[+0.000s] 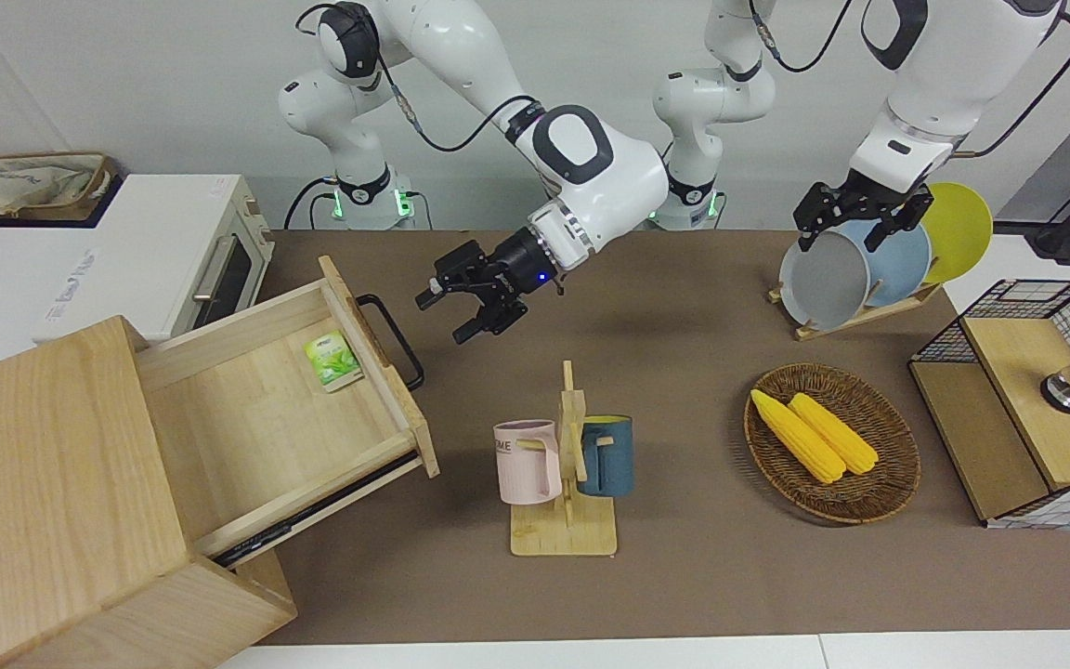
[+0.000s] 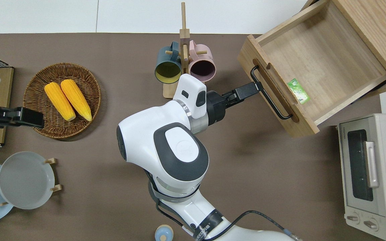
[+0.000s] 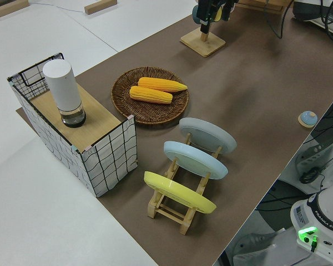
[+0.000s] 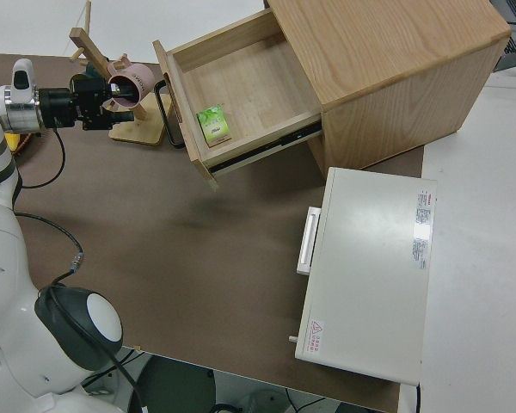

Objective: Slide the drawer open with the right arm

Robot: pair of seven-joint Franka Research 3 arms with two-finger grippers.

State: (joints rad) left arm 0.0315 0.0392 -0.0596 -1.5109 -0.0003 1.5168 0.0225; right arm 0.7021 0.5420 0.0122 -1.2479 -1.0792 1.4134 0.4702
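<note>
The light-wood drawer (image 1: 266,418) stands pulled far out of its big wooden box (image 1: 43,483). It also shows in the overhead view (image 2: 320,57) and the right side view (image 4: 241,86). Its black bar handle (image 1: 393,339) (image 2: 270,97) is free. A small green packet (image 1: 332,360) lies inside, against the drawer front. My right gripper (image 1: 443,318) is open and empty. In the overhead view the right gripper (image 2: 254,89) is over the table right beside the bar. My left gripper (image 1: 840,232) is parked and open.
A wooden mug rack (image 1: 565,520) with a pink and a blue mug stands near the drawer's front. A wicker basket (image 1: 879,492) holds two corn cobs. A plate rack (image 1: 855,316), a wire-mesh box (image 1: 1027,400) and a white toaster oven (image 1: 173,251) are also on the table.
</note>
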